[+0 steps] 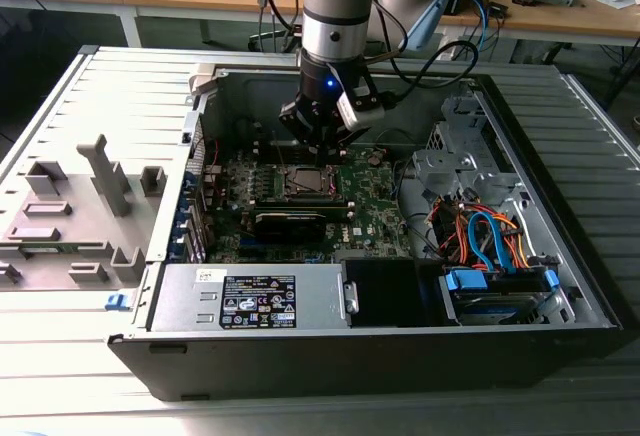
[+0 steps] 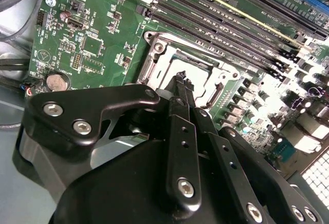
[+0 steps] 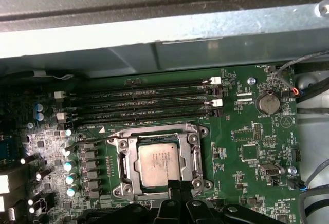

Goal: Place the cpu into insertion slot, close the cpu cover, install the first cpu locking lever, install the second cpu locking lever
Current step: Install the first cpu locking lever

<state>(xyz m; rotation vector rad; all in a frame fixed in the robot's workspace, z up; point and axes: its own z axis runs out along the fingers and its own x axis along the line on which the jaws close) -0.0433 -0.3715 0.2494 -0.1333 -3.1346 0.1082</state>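
My jaws are together, holding nothing; the gripper [image 2: 181, 76] tips come to one point in the second wrist view. In the first wrist view the same gripper [image 3: 175, 184] tip sits at the edge of the cpu cover [image 3: 159, 162], right at its rim; cannot tell if touching. The cpu cover [image 2: 205, 77] lies flat and closed over the insertion slot [image 3: 128, 180]. The cpu [image 3: 160, 163] is seated in the slot, its light metal top showing through the cover's square window. In the second wrist view only a sliver of the cpu [image 2: 198, 66] shows past my fingers [image 2: 181, 131].

Beside the socket run four long black memory slots [image 3: 149, 106], parallel, unfilled. A round coin battery [image 3: 267, 102] sits on the green motherboard [image 3: 247, 152], well apart from the socket.

In the exterior view my gripper [image 1: 318, 148] hangs straight down over the socket [image 1: 304, 180] inside the open computer case [image 1: 560, 256], which lies on its side on a grey slatted table [image 1: 90, 106]. A long black card [image 1: 300, 221] lies just beside the socket. The silver power supply [image 1: 250, 298] sits along the near wall; a bundle of orange and blue cables [image 1: 490, 236] fills the corner on the exterior view's right. Grey fixture blocks [image 1: 105, 176] stand on the table on the exterior view's left.
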